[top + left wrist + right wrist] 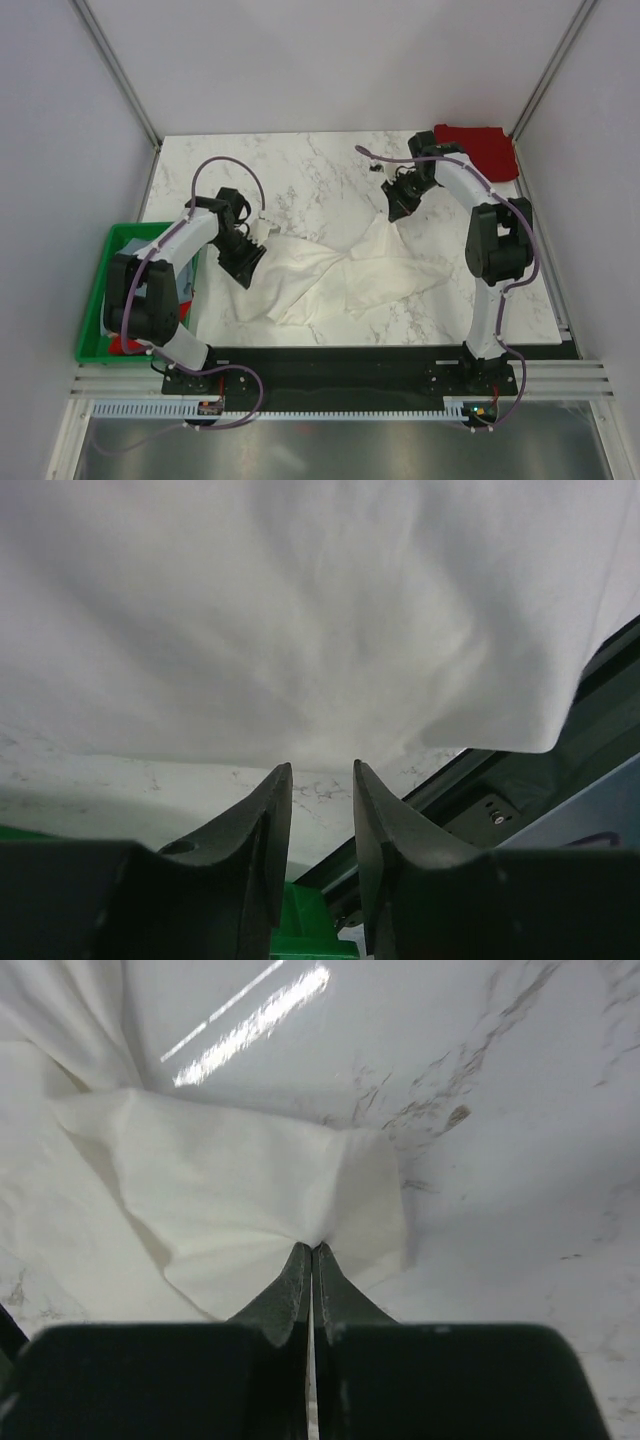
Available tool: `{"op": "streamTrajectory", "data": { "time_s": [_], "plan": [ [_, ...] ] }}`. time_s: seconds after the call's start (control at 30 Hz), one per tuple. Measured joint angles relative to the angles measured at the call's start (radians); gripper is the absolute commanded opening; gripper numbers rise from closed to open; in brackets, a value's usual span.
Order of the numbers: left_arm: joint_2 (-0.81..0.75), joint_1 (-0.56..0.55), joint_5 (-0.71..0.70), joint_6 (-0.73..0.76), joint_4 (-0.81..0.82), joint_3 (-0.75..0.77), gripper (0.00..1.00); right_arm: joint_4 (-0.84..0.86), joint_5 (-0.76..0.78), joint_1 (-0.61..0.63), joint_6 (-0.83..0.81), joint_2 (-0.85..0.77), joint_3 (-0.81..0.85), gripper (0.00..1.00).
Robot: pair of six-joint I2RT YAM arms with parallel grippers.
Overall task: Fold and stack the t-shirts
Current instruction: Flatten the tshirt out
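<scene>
The white shirt lies crumpled on the table just right of the crate. It looks thin, limp and light, so I judge it will sag from a single pinch and wants holding at two corners. My right tool is clenched on a fold at the side away from the crate. My left tool stands released at the near-crate edge. A red shirt sits in the corner farthest from the crate. Inside the crate I see some red and blue-grey cloth; my arm hides the rest.
</scene>
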Motion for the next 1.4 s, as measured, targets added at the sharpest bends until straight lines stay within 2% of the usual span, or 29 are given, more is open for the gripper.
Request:
{"op": "streamTrajectory", "data": {
  "time_s": [0.2,0.3,0.4,0.43,0.7,0.97,1.03,1.07,1.1,1.2,1.4],
  "plan": [
    [-0.071,-0.003,-0.037,0.043,0.005,-0.121,0.43,0.002,-0.060,-0.032,0.102,-0.040,0.211,0.00],
    [-0.107,-0.028,-0.038,0.052,0.011,-0.148,0.46,0.013,-0.085,-0.043,0.144,-0.060,0.250,0.00],
    [-0.111,-0.069,-0.038,0.058,0.035,-0.174,0.50,0.018,-0.097,-0.043,0.171,-0.062,0.249,0.00],
    [-0.111,-0.084,-0.038,0.058,0.041,-0.181,0.54,0.018,-0.098,-0.041,0.175,-0.062,0.245,0.00],
    [-0.080,-0.253,-0.042,0.054,0.112,-0.195,0.59,0.018,-0.101,-0.039,0.192,-0.064,0.230,0.00],
    [0.064,-0.330,-0.104,0.012,0.196,-0.144,0.61,0.018,-0.101,-0.039,0.191,-0.078,0.182,0.00],
    [0.088,-0.343,-0.124,-0.004,0.197,-0.130,0.52,0.018,-0.101,-0.039,0.191,-0.083,0.180,0.00],
    [0.093,-0.348,-0.131,-0.011,0.199,-0.125,0.45,0.018,-0.101,-0.039,0.191,-0.085,0.180,0.00],
    [0.101,-0.350,-0.142,-0.019,0.203,-0.119,0.27,0.018,-0.101,-0.039,0.191,-0.089,0.180,0.00],
    [0.120,-0.352,-0.167,-0.036,0.216,-0.108,0.02,0.018,-0.102,-0.039,0.191,-0.095,0.180,0.00],
    [0.083,-0.349,-0.186,-0.039,0.229,-0.108,0.02,0.018,-0.100,-0.039,0.192,-0.101,0.181,0.00]
  ]
}}
